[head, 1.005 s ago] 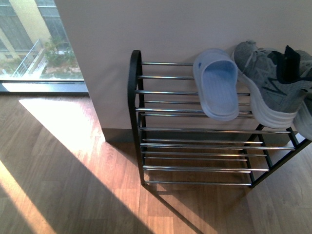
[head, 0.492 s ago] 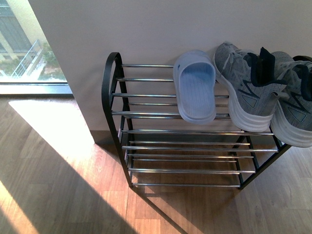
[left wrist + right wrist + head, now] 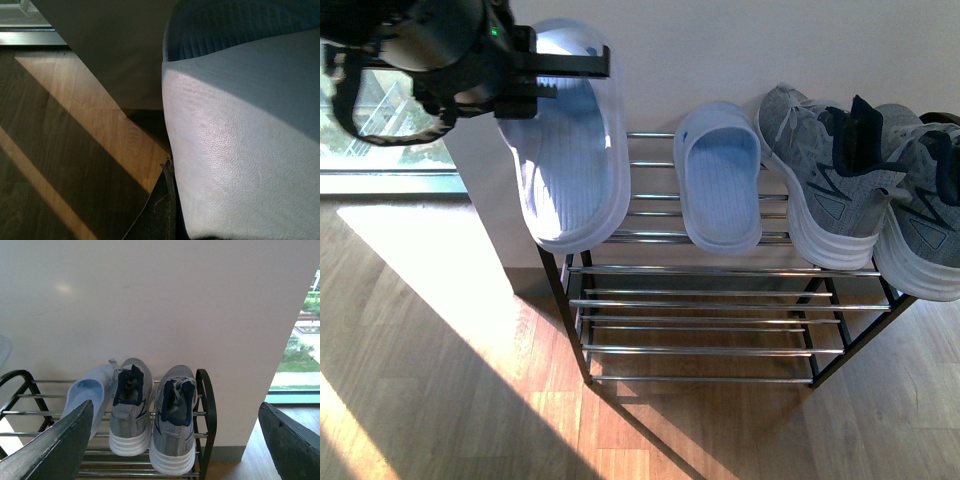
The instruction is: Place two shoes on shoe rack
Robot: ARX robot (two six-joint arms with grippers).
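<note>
Shoe rack (image 3: 720,268), top tier: one sandal (image 3: 720,190) and two sneakers (image 3: 825,185), heels outward. Second sandal (image 3: 565,160) hangs over the rack's left end, clamped by the left gripper (image 3: 575,68), apparently for setting down. Right gripper (image 3: 176,405) is spread wide and empty, facing the rack.

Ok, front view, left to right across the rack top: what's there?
The held pale blue rubber slide sandal → second pale blue rubber slide sandal, on the rods → grey knit sneaker → second grey knit sneaker.
</note>
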